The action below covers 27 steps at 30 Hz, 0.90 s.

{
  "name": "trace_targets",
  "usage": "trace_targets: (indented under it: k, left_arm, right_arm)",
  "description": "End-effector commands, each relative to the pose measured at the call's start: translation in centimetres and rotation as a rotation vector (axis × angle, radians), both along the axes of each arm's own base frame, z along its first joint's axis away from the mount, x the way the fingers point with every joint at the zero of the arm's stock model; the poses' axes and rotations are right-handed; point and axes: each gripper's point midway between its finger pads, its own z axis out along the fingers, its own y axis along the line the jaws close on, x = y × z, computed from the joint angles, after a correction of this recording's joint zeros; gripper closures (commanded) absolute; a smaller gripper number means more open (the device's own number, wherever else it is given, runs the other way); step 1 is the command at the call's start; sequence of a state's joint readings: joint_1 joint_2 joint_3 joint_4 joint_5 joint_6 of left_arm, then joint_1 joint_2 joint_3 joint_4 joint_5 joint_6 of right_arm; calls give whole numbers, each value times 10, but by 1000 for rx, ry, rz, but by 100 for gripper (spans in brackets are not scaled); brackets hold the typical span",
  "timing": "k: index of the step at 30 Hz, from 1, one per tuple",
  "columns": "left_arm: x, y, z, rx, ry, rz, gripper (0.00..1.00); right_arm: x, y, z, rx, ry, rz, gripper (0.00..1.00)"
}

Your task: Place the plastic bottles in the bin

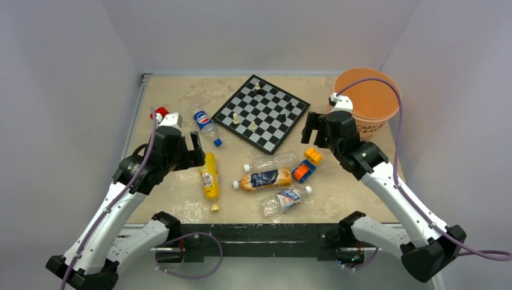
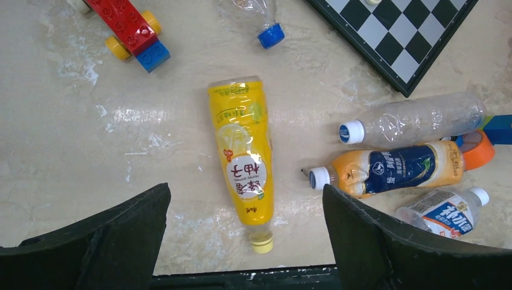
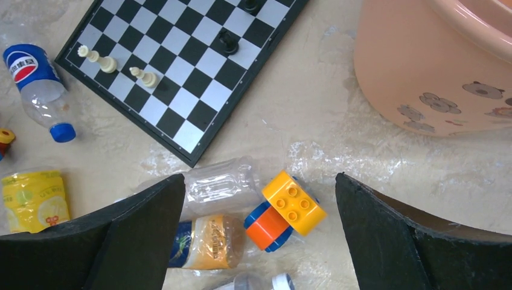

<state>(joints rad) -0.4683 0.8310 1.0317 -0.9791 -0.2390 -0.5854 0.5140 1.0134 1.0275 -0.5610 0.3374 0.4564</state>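
**Gripper state.** The left gripper (image 2: 246, 190) hung with its jaws spread wide and nothing in them, one jaw on each side of the yellow bottle (image 2: 244, 163). The right gripper (image 3: 259, 178) was equally wide and empty, above the plain clear bottle (image 3: 220, 187) and the toy block car (image 3: 284, 211).

**Hazards.**
- The yellow bottle was smooth and round. A closure off its centre line would probably roll it or squeeze it out of the jaws.
- The toy block car touched the plain clear bottle. A descent by the right gripper at that spot could catch the car as well, or push the bottle into the orange bottle (image 2: 392, 169).
- The bin (image 3: 416, 66) stood at the far right corner. A carry from the left side would likely cross the chessboard (image 3: 181, 66) and the right arm's space.

**Condition of the bottles.** All five lay on their sides on the table (image 2: 72, 151), none in the bin. The white-and-blue-labelled bottle (image 2: 444, 211) lay just beside the orange one. The Pepsi bottle (image 3: 33, 78) lay apart, near the chessboard's left edge.
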Motion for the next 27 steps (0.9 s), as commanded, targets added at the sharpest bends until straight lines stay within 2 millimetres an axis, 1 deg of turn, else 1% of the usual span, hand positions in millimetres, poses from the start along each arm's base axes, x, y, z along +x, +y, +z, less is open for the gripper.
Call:
trace_targets:
  k: [1,4,6,10,12,16,19,20,23,25,27]
  left_arm:
    - [2,-3,23,-23,-51,-13,0]
    - [3,-4,23,-27,-50,-18,0]
    - [3,-7,23,-34,-47,-26,0]
    - [4,-16,18,-49,-29,-75,0]
    - [5,-15,16,-46,-23,-62,0]
    - [4,-12,14,-41,-24,-40,0]
    - [3,-10,13,-37,-28,-36,0]
    - [3,-9,13,-35,-26,-35,0]
    - [2,-9,10,-30,-17,-39,0]
    - [2,-9,8,-24,-10,-43,0]
    - [2,-7,7,-7,-11,-48,0]
  right_arm:
    - [-4,-11,11,9,-44,-58,1]
    - [-11,-14,9,17,-18,-71,1]
    - [-15,-10,7,39,-2,-63,1]
    - [-25,7,2,100,18,-36,2]
    - [-35,15,-4,120,55,-40,3]
    - [-58,39,-16,166,125,-62,3]
    - [-75,48,-40,179,231,-138,1]
    - [-83,48,-51,168,279,-168,1]
    - [-105,61,-75,139,387,-215,1]
    - [-117,61,-92,93,444,-282,1]
    - [-127,66,-110,100,508,-311,1]
